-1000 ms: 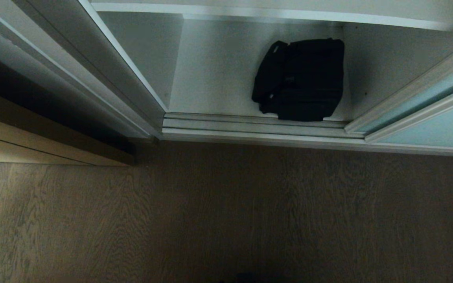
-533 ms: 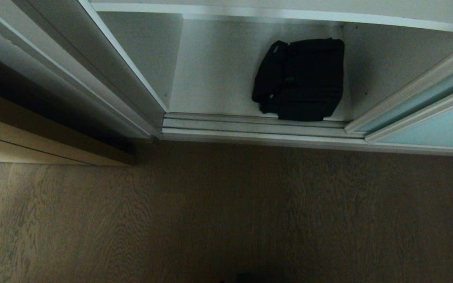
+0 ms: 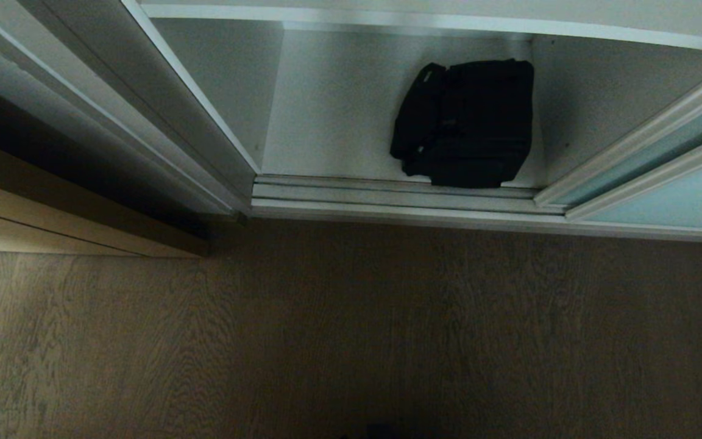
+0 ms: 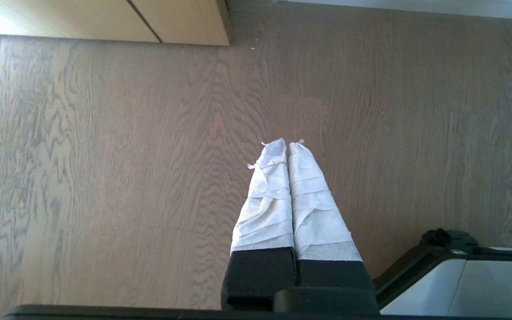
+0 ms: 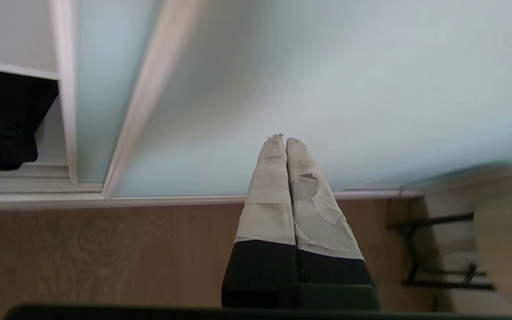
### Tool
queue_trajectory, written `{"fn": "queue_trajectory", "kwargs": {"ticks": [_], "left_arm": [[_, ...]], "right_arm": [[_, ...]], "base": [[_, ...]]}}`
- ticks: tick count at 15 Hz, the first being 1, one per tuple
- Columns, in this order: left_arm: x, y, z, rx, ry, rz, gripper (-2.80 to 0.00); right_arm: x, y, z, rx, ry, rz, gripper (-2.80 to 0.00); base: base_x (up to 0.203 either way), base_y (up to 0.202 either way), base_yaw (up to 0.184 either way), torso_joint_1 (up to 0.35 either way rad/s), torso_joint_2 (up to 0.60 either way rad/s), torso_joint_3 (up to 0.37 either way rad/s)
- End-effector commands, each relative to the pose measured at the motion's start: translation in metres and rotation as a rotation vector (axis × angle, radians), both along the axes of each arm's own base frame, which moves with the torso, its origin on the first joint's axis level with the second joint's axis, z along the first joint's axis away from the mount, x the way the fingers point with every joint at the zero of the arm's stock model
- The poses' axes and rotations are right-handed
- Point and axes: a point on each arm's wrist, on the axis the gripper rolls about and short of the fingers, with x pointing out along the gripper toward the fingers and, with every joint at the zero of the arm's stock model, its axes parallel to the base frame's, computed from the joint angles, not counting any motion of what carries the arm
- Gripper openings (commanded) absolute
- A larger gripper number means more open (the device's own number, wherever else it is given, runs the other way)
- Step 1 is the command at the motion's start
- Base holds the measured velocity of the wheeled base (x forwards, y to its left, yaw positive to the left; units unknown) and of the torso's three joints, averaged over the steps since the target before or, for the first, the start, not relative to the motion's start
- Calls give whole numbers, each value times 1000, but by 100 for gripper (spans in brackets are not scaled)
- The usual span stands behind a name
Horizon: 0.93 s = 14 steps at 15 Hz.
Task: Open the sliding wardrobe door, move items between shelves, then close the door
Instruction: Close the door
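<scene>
Facing the frosted turquoise panel of the sliding wardrobe door (image 5: 327,80), the right gripper (image 5: 282,140) had its two tape-wrapped fingers (image 5: 267,195) pressed together along their whole length, clenched on nothing. Its tips pointed at the lower part of the glass, just above the door's bottom rail; whether they touched the panel could not be determined. In the right wrist view, the black bag (image 5: 2,120) appeared well off to one side of the gripper, beyond the door's slim silver frame stile, inside the open compartment. The left gripper (image 4: 282,142) was likewise clenched and empty, its white-wrapped fingers (image 4: 269,195) pointing down at the wood floor (image 4: 105,155), apart from the wardrobe and from the bag. Neither arm appeared in the head view. That view showed the bag (image 3: 467,122) lying on the white bottom shelf (image 3: 326,122), set toward the right wall of the compartment, with its front edge reaching the sliding track (image 3: 387,195). A further shelf (image 3: 387,18) ran across above it. The sliding wardrobe door (image 3: 680,201) stood at the right of the opening, leaving the compartment with the bag uncovered. A tan wood-grain panel (image 3: 52,225) stood to the left of the wardrobe.
</scene>
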Motion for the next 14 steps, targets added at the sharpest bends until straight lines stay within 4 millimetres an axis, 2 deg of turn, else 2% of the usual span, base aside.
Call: {"fn": "queue_trajectory", "kwargs": {"ticks": [1,4,6,9,12,14], "left_arm": [[0,0,0,0,-1,0,-280],[0,0,0,0,-1,0,-280],[0,0,0,0,-1,0,-280],[0,0,0,0,-1,0,-280],[0,0,0,0,-1,0,-280],[0,0,0,0,-1,0,-280]], "right_arm": [[-10,-24,-9,56,-30,40,-280],[-4,-46,-17,112,-54,137,-280],[-3,-42,-16,104,-45,125,-280],[-12,-14,-13,20,3,4,-280],[-20,29,-7,-107,51,-127,-280],[-17,56,-2,-178,83,-195,-280]], "base": [[0,0,0,0,0,0],[0,0,0,0,0,0],[0,0,0,0,0,0],[0,0,0,0,0,0],[0,0,0,0,0,0],[0,0,0,0,0,0]]}}
